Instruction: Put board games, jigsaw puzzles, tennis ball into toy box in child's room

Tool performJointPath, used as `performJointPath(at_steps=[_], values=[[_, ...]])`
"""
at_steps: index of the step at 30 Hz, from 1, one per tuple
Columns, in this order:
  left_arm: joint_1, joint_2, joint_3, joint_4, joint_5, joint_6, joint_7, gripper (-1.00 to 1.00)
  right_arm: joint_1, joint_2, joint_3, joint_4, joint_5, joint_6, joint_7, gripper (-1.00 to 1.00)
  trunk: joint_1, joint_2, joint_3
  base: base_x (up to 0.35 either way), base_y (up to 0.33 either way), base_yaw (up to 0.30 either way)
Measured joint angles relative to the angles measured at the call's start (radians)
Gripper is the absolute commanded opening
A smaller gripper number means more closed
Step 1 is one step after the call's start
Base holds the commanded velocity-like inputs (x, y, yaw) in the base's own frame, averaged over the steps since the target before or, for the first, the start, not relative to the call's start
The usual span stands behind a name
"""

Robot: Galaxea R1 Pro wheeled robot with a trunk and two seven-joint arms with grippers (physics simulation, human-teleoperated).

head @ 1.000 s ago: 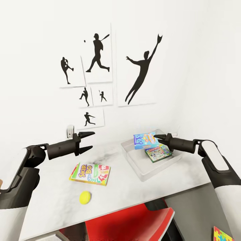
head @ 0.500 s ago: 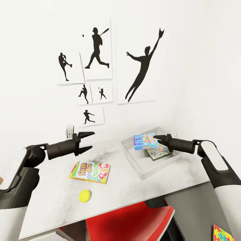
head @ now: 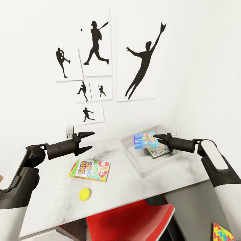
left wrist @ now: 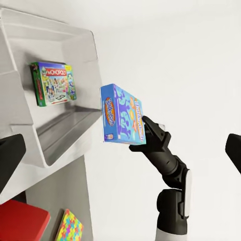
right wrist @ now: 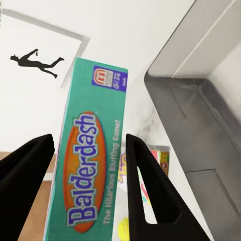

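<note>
"Balderdash" box [right wrist: 90, 165]; "Monopoly" box [left wrist: 52, 83]; "Skip-Bo" box [head: 89, 170].

A child's bedroom — baseball silhouette posters [head: 97, 43], board games [head: 89, 170] on a white table [head: 50, 197].

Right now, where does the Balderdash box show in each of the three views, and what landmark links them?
Head view: the Balderdash box is right of centre, held by the right gripper above the toy box.
Left wrist view: near the centre, beside the toy box.
Right wrist view: between the jaws.
Shared landmark: the toy box, whose grey wall also appears in the right wrist view.
</note>
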Motion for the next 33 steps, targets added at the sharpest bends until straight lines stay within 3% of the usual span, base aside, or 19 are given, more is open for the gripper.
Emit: performJointPath(at_steps=[13,33], values=[[0.001,0.001,0.001,0.0,0.0,0.0,0.0,1.0,-0.102,-0.001,0.002,0.087,0.002,0.0,0.002,-1.0,0.0,0.0,-0.021,0.0,0.0,0.0],[0.003,0.002,0.002,0.0,0.005,0.0,-0.001,1.0,-0.125,-0.005,0.045,0.102,0.002,0.0,0.005,-1.0,0.0,0.0,-0.054,0.0,0.0,0.0]])
